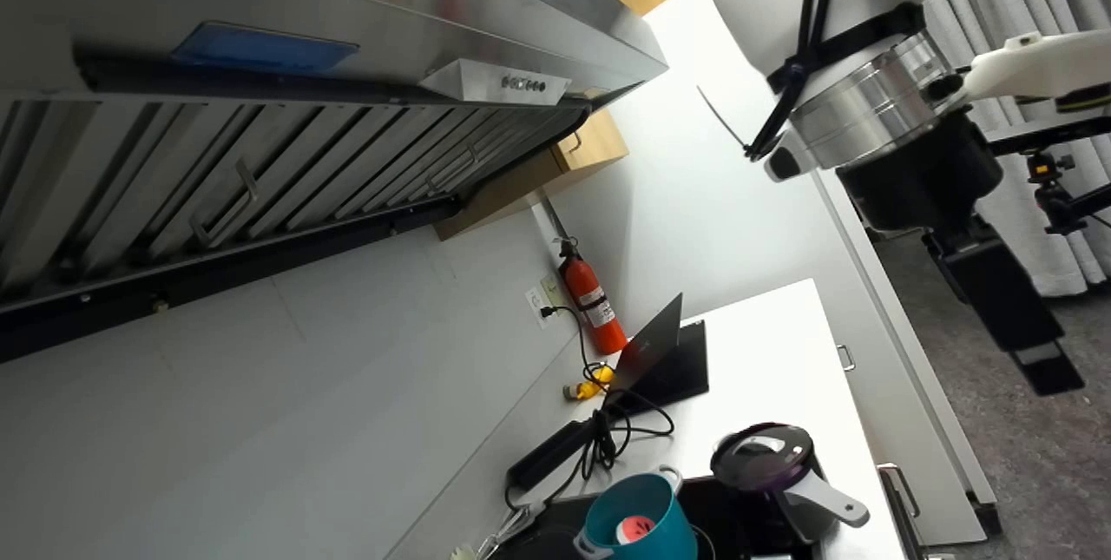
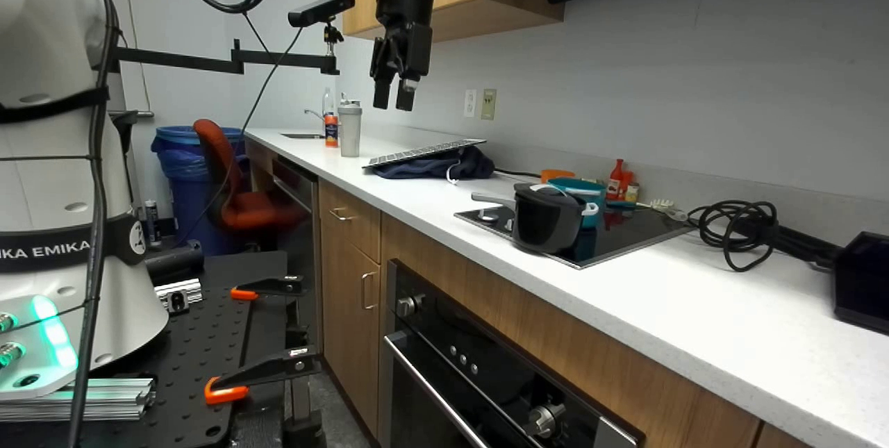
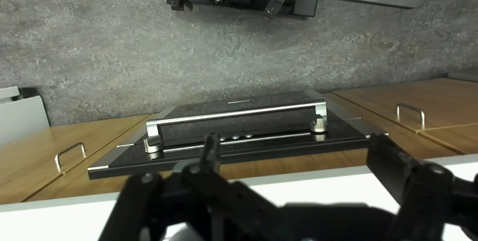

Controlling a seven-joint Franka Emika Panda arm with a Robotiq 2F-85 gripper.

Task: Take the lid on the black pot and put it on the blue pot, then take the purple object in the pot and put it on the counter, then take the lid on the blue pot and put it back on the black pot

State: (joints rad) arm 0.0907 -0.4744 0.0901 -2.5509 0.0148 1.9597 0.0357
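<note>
Currently the gripper (image 2: pixel 393 96) hangs empty, jaws wide apart, high up but not over the lid (image 1: pixel 757 461), which sits on the black pot (image 2: pixel 546 227) beside the blue pot (image 1: pixel 670 527), so the next approach presumably runs downward.

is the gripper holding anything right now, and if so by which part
Nothing is held: the gripper stands open, with nothing between its jaws, and the lid sits on the black pot.

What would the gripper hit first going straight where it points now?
Probably the grey floor in front of the oven: the gripper points down, seemingly not over the white counter, though depth is unclear.
</note>
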